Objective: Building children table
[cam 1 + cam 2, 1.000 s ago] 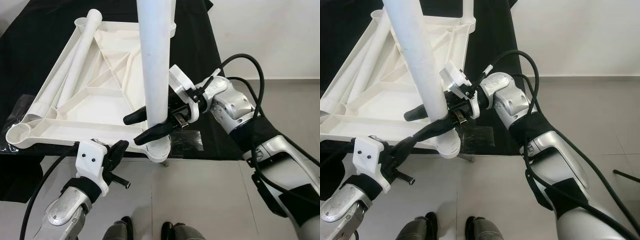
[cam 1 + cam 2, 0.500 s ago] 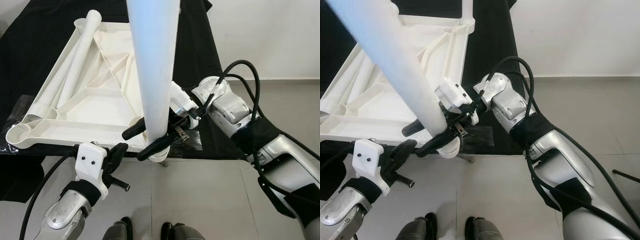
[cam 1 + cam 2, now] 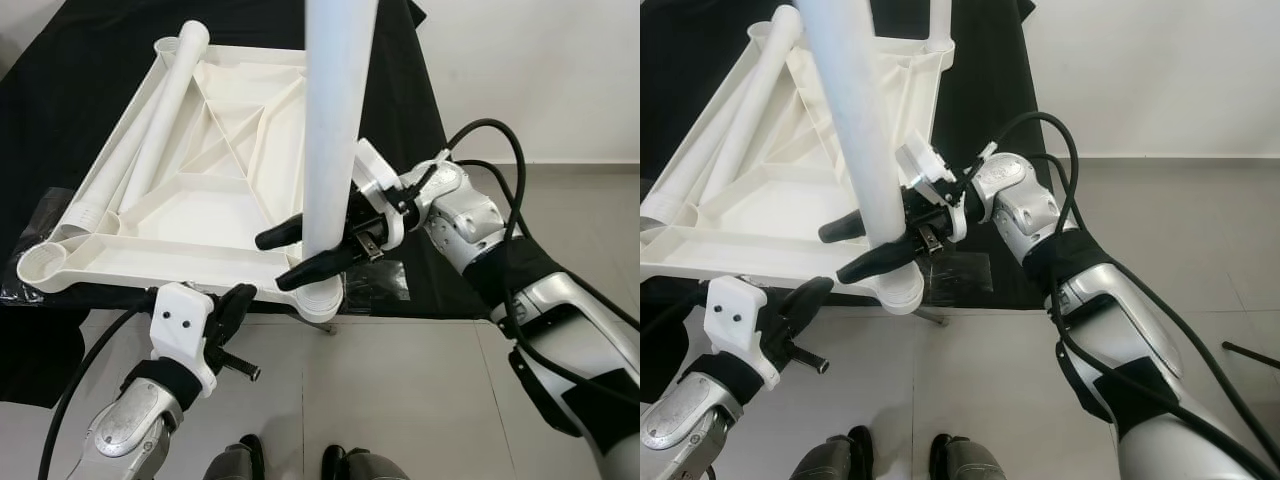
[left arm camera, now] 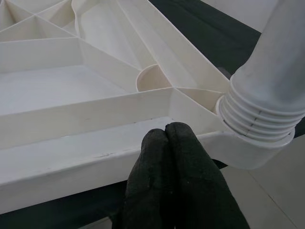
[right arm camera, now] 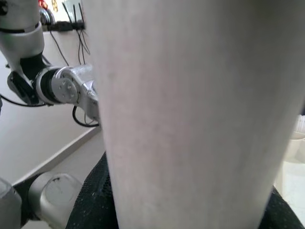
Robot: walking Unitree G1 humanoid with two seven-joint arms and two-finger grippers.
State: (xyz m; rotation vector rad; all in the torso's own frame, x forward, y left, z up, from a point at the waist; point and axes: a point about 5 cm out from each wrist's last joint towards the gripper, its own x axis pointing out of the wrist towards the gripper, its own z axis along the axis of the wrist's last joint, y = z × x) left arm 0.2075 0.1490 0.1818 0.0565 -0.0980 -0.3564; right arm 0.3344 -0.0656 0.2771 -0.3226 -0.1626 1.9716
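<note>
A white plastic tabletop [image 3: 150, 262] lies upside down on a black-covered table. A thick white leg [image 3: 335, 120] stands upright in its near right corner socket, threaded end [image 4: 257, 129] seated in the ring. My right gripper [image 3: 273, 262] is shut on this leg just above the socket, one black finger on each side; the leg [image 5: 190, 114] looms close in the right wrist view. Two more legs [image 3: 165, 110] lie along the tabletop's left side. My left gripper [image 3: 240, 297] is shut and holds nothing, its fingertips [image 4: 167, 138] just below the tabletop's front rim.
The black cloth [image 3: 90, 60] covers the table and hangs over its front edge. A clear plastic bag [image 3: 385, 280] lies near the right corner. Pale floor tiles [image 3: 420, 400] lie in front, with my feet [image 3: 345, 465] at the bottom. A white wall stands at the right.
The leg leaned towards me half a second ago and now stands upright again in the socket, still held by my right gripper. The left gripper has barely moved.
</note>
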